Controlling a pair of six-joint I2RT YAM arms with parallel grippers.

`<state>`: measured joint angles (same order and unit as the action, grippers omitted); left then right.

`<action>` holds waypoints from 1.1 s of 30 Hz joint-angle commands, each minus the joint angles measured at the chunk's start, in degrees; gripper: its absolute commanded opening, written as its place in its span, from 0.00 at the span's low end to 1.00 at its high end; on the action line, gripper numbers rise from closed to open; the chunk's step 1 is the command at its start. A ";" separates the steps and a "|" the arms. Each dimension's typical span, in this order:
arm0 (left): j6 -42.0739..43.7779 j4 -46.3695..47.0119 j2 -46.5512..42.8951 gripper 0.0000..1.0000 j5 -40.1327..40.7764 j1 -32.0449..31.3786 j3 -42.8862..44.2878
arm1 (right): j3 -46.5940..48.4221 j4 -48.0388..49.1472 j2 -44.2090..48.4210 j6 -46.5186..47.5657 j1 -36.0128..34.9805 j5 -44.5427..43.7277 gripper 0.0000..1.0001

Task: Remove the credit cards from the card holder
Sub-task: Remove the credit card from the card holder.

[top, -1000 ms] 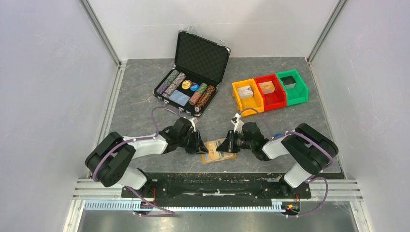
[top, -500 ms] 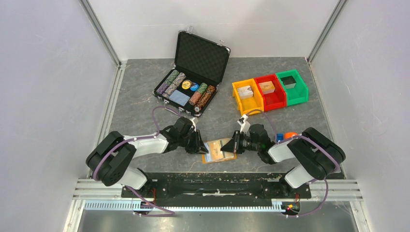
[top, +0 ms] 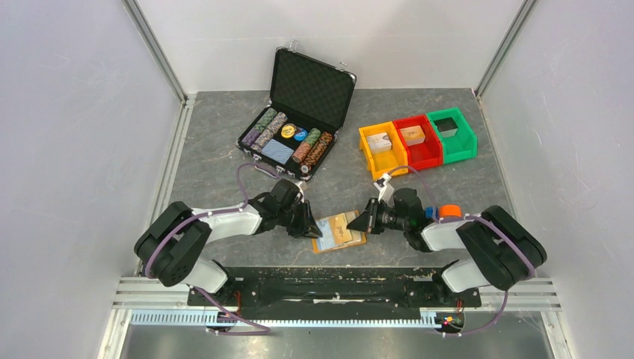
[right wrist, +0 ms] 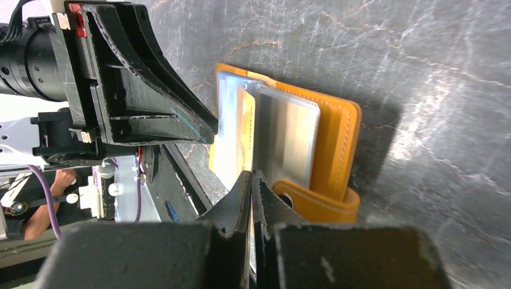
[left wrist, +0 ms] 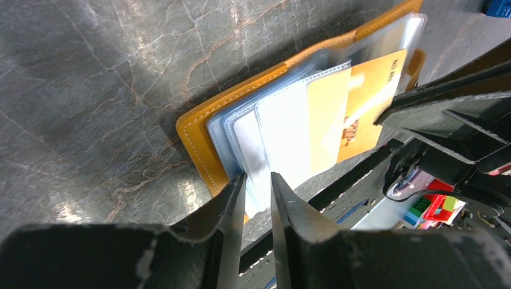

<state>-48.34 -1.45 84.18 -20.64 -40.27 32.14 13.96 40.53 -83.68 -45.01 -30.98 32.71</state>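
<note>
Orange card holder (top: pixel 338 232) is lying open on veined grey tabletop (top: pixel 209 138).
Left end effector (left wrist: pixel 253 194) is part open, holding down its clear sleeves (left wrist: pixel 283 126); right end effector (right wrist: pixel 251 180) pressed together.

**Table and its load.** The table (top: pixel 209 142) was a dark grey slab with pale marble-like veins, walled in white on three sides. At the back, left of centre, a black case (top: pixel 312 82) stood open, its lid upright and its tray filled with rows of chips and a blue deck. To its right three bins sat touching in a slanted row: orange (top: pixel 364 146), red (top: pixel 425 162) and green (top: pixel 457 153), each holding a small block. Near the front edge, at centre, the orange holder (top: pixel 340 243) lay flat and open, its clear sleeves fanned out and a yellow card (left wrist: pixel 367 96) showing among them. A small orange-topped item (top: pixel 448 210) sat partly hidden behind the right arm.
</note>
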 commanded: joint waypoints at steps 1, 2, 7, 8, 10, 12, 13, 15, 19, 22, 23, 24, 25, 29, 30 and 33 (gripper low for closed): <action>2.87 -8.05 1.17 0.30 5.13 -0.16 0.64 | 1.05 -6.92 5.04 5.75 2.86 0.60 0.00; 2.97 -8.49 0.83 0.30 4.62 -0.16 1.30 | 2.14 -10.74 6.24 7.52 3.40 0.46 0.00; 2.74 -9.25 -3.25 0.40 1.19 -0.18 4.35 | 6.34 -23.25 11.21 15.31 6.40 -0.57 0.00; 2.81 -9.79 -4.30 0.42 0.84 -0.16 5.41 | 6.85 -24.17 11.79 16.01 6.86 0.14 0.00; 3.54 -11.20 -6.35 0.47 0.43 -0.11 7.69 | 8.06 -25.97 13.13 17.17 7.38 1.38 0.00; 5.16 -13.78 -7.79 0.53 0.55 -0.07 10.71 | 9.47 -27.48 14.13 18.16 7.53 2.69 0.00; 6.03 -15.30 -8.28 0.56 0.60 -0.07 12.35 | 10.17 -28.11 14.62 18.50 7.58 3.40 0.00; 7.89 -17.69 -9.29 0.60 0.36 -0.07 15.21 | 11.20 -28.24 15.55 18.81 7.61 5.41 0.00; 12.40 -22.11 -10.21 0.64 -1.06 0.19 20.12 | 14.28 -29.73 17.05 20.80 7.60 11.73 0.00; 15.17 -25.99 -10.60 0.66 0.14 0.44 23.46 | 16.37 -32.78 18.79 22.48 7.61 12.60 0.00; 15.72 -26.60 -10.72 0.66 0.13 0.62 24.03 | 16.53 -33.01 19.29 22.67 7.64 13.04 0.00; 16.25 -26.67 -10.97 0.67 -0.29 0.78 24.41 | 16.67 -32.89 19.48 22.61 7.56 14.04 0.00; 17.02 -26.59 -11.04 0.67 -0.99 0.83 24.86 | 16.71 -32.60 19.50 22.46 7.53 15.81 0.00; 20.91 -27.16 -10.29 0.68 -4.67 0.90 27.25 | 16.66 -31.41 20.29 21.54 7.49 18.74 0.00; 22.15 -27.69 -9.89 0.69 -5.75 0.87 27.86 | 16.63 -30.75 20.63 21.15 7.54 19.69 0.00; 25.16 -29.13 -8.13 0.69 -9.94 0.90 29.73 | 16.46 -28.07 20.89 19.15 7.32 23.44 0.00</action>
<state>-30.81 -28.53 74.65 -23.73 -39.55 57.60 28.91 9.04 -64.36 -24.47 -23.51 49.82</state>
